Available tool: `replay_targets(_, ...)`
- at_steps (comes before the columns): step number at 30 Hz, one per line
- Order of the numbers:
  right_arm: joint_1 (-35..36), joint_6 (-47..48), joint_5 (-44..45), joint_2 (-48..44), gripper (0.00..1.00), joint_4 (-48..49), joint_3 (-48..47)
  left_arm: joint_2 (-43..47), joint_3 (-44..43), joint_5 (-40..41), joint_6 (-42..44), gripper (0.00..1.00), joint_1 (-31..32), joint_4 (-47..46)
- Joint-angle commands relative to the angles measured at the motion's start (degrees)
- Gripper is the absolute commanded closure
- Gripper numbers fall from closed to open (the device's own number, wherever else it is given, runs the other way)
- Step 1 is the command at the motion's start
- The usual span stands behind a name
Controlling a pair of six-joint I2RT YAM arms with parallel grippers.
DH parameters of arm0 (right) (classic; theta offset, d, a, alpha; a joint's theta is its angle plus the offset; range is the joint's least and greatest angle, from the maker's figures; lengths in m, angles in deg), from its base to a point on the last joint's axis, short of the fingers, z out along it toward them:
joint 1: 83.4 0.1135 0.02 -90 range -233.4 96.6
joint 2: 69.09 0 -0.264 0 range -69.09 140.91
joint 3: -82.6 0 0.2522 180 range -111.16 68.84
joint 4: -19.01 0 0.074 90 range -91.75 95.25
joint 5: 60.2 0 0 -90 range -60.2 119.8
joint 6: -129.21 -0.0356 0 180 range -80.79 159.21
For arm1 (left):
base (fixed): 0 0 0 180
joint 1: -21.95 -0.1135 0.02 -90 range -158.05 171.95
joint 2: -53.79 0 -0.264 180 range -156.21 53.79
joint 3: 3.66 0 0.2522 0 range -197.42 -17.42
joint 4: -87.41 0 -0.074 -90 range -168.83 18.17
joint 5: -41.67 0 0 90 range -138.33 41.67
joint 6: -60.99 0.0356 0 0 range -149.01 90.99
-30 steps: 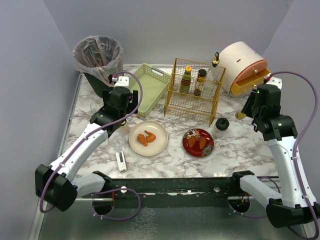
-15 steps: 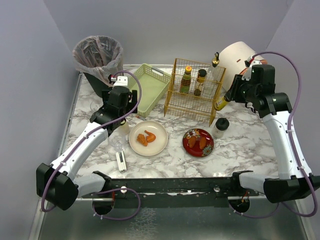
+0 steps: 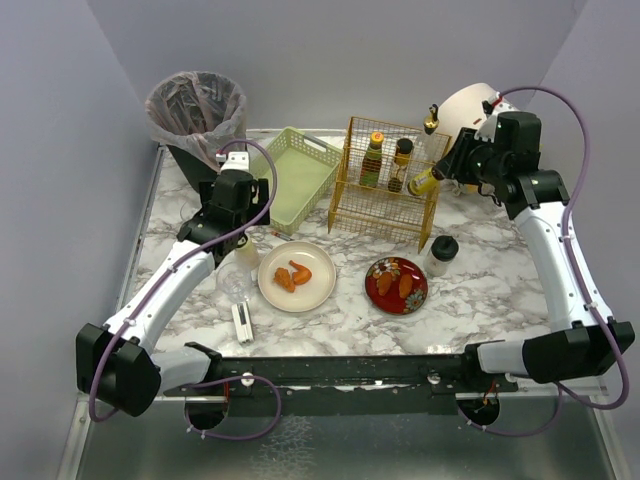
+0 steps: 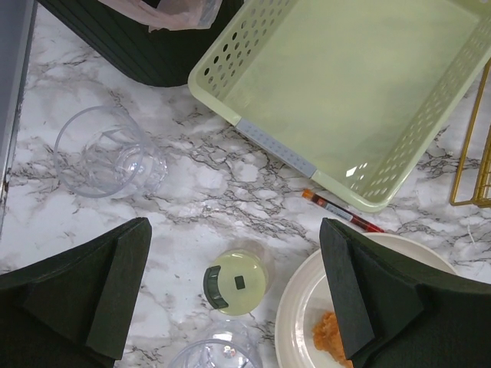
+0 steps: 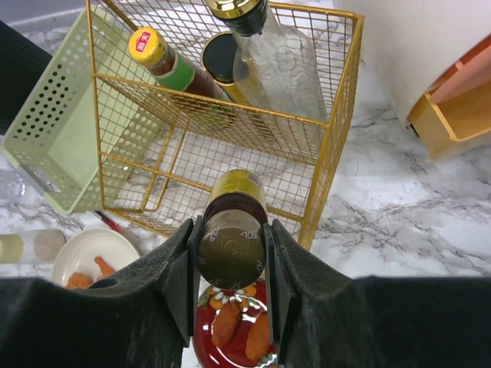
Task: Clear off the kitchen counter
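The kitchen counter (image 3: 480,290) lies flat under both arms, its marble-patterned top carrying most of the loose items. I judge it rigid, fixed and slick. It offers no place to grip, so I clear it by lifting each item off it, and anything I nudge is likely to slide rather than tip. The right gripper (image 5: 230,253) is clamped on a bronze-capped bottle (image 5: 234,201), one finger on each side of the cap end. It holds the bottle tilted in the air beside the upper right of the gold wire rack (image 3: 385,185), which already holds three bottles. I judge the bottle hard, smooth and probably glass, so I keep the pinch firm and avoid striking the wire. The left gripper (image 4: 234,295) is spread wide with nothing in it, hovering above a small pale shaker (image 4: 235,282) with a yellow-green lid. The shaker looks light and stiff, and I judge the body just below the lid to be the best hold. A clear cup (image 4: 107,161) stands upright nearby, a red pen (image 4: 341,211) rests against the pale green basket (image 4: 345,84), and two plates (image 3: 297,277) of food stand near the front edge.
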Motion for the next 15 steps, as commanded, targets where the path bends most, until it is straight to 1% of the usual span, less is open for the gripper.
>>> replay_targets(1, -0.2, -2.1, -0.7, 1.6, 0.99, 8.7, -1.5, 0.2, -0.1, -2.3, -0.9, 0.01, -1.3, 1.0)
replay_targets(10, 1.1, -0.1, 2.5, 7.5, 1.00, 10.9, -3.2, 2.3, 0.9, -2.3, -0.7, 0.01, -2.2, 0.5)
replay_targets(15, 3.1, 1.9, 6.5, 10.6, 0.99, 10.2, -4.0, 3.3, 1.4, -2.5, -0.5, 0.01, -2.5, -0.1)
